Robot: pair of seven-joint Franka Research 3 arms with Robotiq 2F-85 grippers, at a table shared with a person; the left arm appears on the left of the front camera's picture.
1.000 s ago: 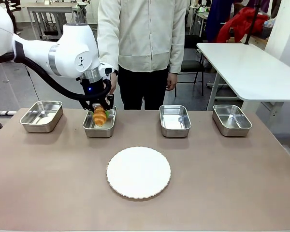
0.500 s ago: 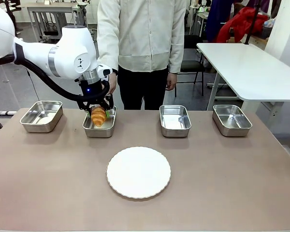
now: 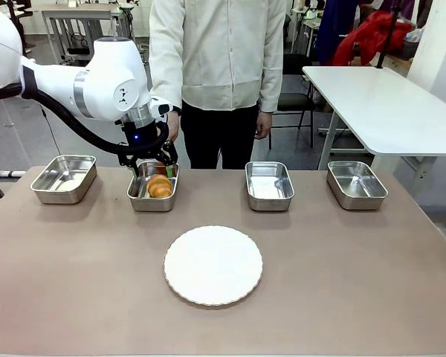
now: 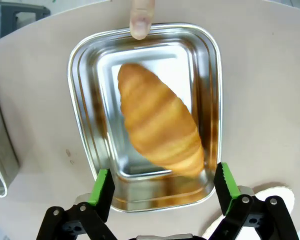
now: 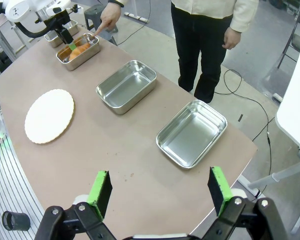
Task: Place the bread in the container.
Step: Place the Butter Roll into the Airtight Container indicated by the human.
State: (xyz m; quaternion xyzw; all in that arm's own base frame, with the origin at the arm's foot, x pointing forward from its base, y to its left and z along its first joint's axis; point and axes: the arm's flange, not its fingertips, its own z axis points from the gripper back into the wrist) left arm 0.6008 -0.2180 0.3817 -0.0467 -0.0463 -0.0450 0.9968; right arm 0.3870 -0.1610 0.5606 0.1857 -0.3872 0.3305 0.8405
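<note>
Brown surface [image 3: 74,282], four steel trays in far row, white plate [image 3: 212,265] centre. Left gripper [image 4: 162,187] above container [image 4: 85,100], jaws spread wide, empty. Bread [image 4: 157,127] lies diagonal inside container, person's finger [image 4: 141,19] on rim. Placement looks done; only retreat left. Right gripper [image 5: 160,192] jaws spread, idle.

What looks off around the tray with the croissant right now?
Nothing spilled or damaged. The croissant lies diagonally inside the tray, fully within its rim. One oddity: a person's fingertip rests at the tray's far rim, close beneath the open left tool.
</note>
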